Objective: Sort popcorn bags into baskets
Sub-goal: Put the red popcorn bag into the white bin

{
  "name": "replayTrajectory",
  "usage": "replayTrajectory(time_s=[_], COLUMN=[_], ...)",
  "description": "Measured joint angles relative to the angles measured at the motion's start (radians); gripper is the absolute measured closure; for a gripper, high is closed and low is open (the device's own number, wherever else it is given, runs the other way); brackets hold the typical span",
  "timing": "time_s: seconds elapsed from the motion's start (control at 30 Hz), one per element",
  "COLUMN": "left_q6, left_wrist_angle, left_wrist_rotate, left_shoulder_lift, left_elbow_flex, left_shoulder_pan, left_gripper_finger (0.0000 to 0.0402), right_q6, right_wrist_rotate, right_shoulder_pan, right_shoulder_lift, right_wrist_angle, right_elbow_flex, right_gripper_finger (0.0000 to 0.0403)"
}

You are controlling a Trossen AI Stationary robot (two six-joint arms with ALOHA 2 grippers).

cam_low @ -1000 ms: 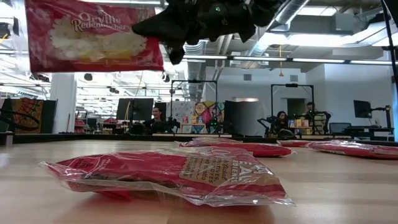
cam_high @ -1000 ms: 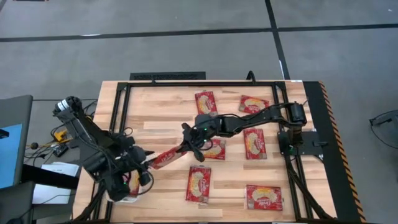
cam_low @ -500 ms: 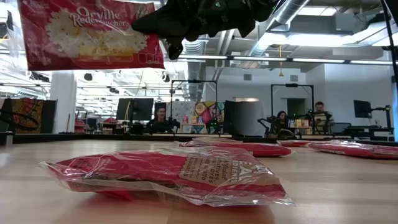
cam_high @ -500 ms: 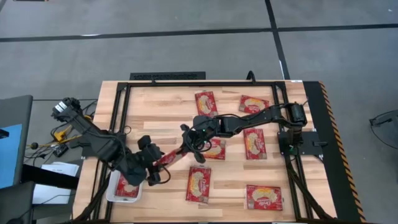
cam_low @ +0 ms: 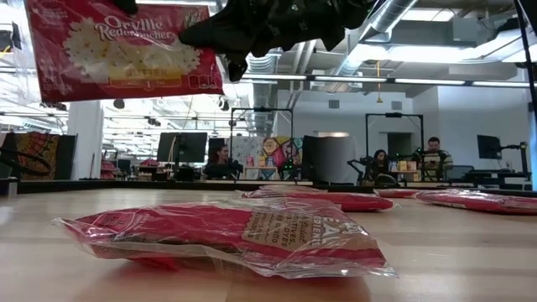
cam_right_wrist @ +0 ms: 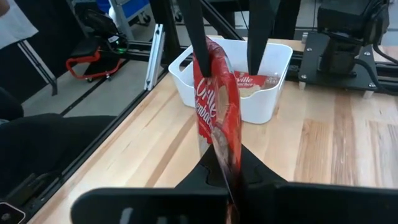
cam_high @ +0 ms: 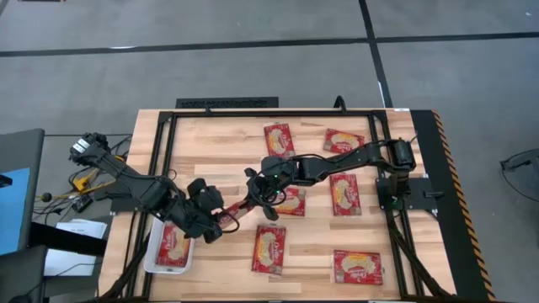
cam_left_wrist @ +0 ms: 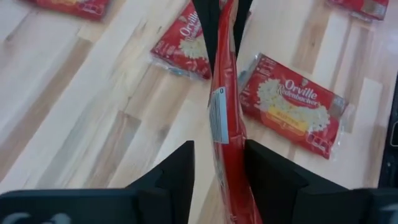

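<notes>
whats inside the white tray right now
One red popcorn bag lies inside the white tray. The left arm and the raised bag hide part of the tray's floor, so more cannot be ruled out.

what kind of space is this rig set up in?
Probably an open lab or workshop office: exposed ceiling ducts overhead, people seated at monitors beyond the wooden table, which sits on a grey taped floor.

left end effector (cam_high: 221, 217): apparently parted | right end effector (cam_high: 250, 200): clamped, raised mid-table
</notes>
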Motion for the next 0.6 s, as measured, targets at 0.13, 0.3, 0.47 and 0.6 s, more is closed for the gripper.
replayTrajectory(time_s=[0.13, 0.3, 0.47, 0.6], left_q6=[-0.014, -0.120, -0.305, -0.561], left_wrist_angle=[-0.003, -0.062, -0.183, -0.302], left_wrist_rotate=[0.017, 0.049, 0.052, 0.091], left_shoulder_lift=[0.000, 0.000, 0.000, 0.000], left_elbow_flex=[0.000, 0.001, 0.002, 0.001], left_shoulder_pan=[0.005, 0.017, 0.003, -0.053], left_gripper_finger=[0.0300, 0.0386, 0.0397, 0.0399], right_q6=[-0.002, 0.007, 0.073, 0.110], right_wrist_rotate=[0.000, 0.007, 0.026, 0.105], right_shoulder_pan=[0.000, 0.002, -0.004, -0.032], right_shoulder_lift=[0.000, 0.000, -0.002, -0.005], right_wrist_angle=[0.012, 0.034, 0.026, -0.064], right_elbow_flex=[0.000, 0.000, 0.002, 0.002], right_gripper_finger=[0.0392, 0.0363, 0.0307, 0.0262])
